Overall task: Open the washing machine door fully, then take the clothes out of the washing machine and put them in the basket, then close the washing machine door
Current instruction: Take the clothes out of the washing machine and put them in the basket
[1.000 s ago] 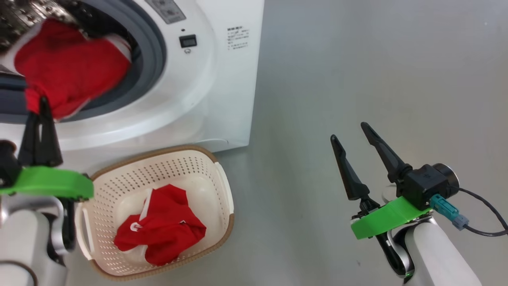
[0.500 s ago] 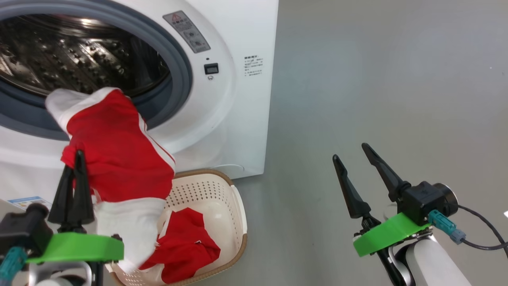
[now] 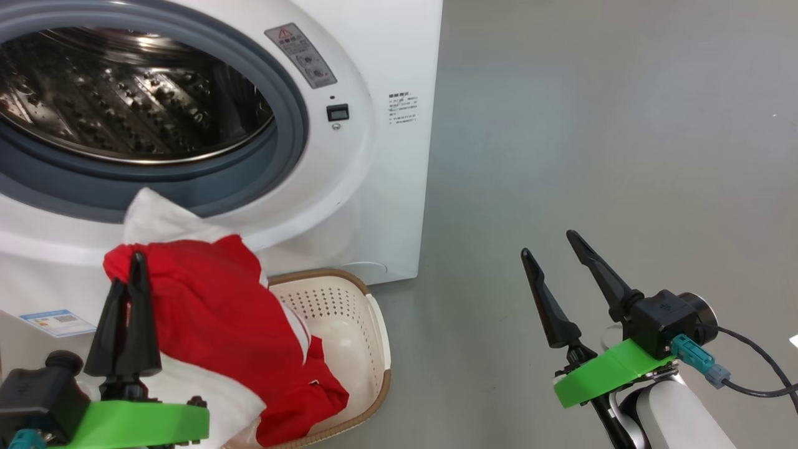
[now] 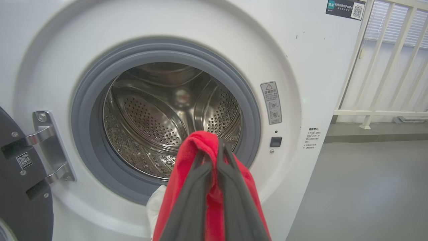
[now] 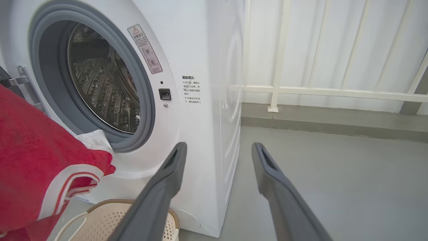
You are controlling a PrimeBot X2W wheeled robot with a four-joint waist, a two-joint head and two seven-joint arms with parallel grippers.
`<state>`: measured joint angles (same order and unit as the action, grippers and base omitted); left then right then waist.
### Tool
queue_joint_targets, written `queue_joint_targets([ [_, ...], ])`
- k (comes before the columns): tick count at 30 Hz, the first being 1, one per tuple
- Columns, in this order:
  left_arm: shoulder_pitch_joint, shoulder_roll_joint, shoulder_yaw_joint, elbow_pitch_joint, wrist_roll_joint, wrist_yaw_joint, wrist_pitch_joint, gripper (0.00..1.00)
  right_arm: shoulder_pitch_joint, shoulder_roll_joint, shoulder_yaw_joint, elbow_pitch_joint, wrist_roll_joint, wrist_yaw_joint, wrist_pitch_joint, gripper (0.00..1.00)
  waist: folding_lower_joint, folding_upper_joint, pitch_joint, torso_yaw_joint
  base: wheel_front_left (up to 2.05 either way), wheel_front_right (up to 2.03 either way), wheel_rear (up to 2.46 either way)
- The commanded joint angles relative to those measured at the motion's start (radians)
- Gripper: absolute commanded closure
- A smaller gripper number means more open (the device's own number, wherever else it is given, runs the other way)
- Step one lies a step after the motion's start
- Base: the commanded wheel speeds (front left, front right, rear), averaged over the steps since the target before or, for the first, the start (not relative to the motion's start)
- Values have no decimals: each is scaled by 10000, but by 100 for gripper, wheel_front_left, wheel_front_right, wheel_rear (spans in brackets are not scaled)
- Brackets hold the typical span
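Clamping a red garment (image 3: 212, 299), your left gripper (image 3: 129, 267) holds it above the basket (image 3: 340, 299), just in front of the washer (image 3: 374, 199). More red cloth (image 3: 312, 396) lies in the basket. Your right gripper (image 3: 547, 242) hangs splayed and empty over the floor (image 3: 592, 125).

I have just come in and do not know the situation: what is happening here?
The washing machine is being unloaded. The left end effector is shut on a red and white garment, which hangs over the basket. The drum looks empty and the door stands open. The right end effector is open and holds nothing.
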<state>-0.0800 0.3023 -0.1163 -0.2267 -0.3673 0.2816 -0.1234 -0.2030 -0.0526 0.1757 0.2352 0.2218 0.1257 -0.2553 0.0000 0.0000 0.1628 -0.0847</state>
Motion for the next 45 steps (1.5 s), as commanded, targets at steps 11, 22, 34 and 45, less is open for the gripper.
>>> queue_joint_targets([
  [11, -574, -130, 372, 1039, -681, -297, -120, 100, -128, 24, 254, -377, 114, 50, -65, 0, 0, 0, 508, -68, 0, 0, 0],
  [22, -1586, -477, 27, 3666, -1210, -962, -289, 100, -333, 24, 300, -417, 101, 50, -65, 0, 0, 0, 1165, -158, 0, 0, 0],
  [34, -3686, -842, -406, 7570, -1929, -2209, 79, 100, -853, 24, 256, -557, 45, 50, -65, 0, 0, 0, 2622, -228, 0, 0, 0],
  [45, -4963, -1059, -423, 10845, -2310, -2630, 275, 100, -1114, 24, 433, -621, 58, 50, -65, 0, 0, 0, 3216, -406, 0, 0, 0],
])
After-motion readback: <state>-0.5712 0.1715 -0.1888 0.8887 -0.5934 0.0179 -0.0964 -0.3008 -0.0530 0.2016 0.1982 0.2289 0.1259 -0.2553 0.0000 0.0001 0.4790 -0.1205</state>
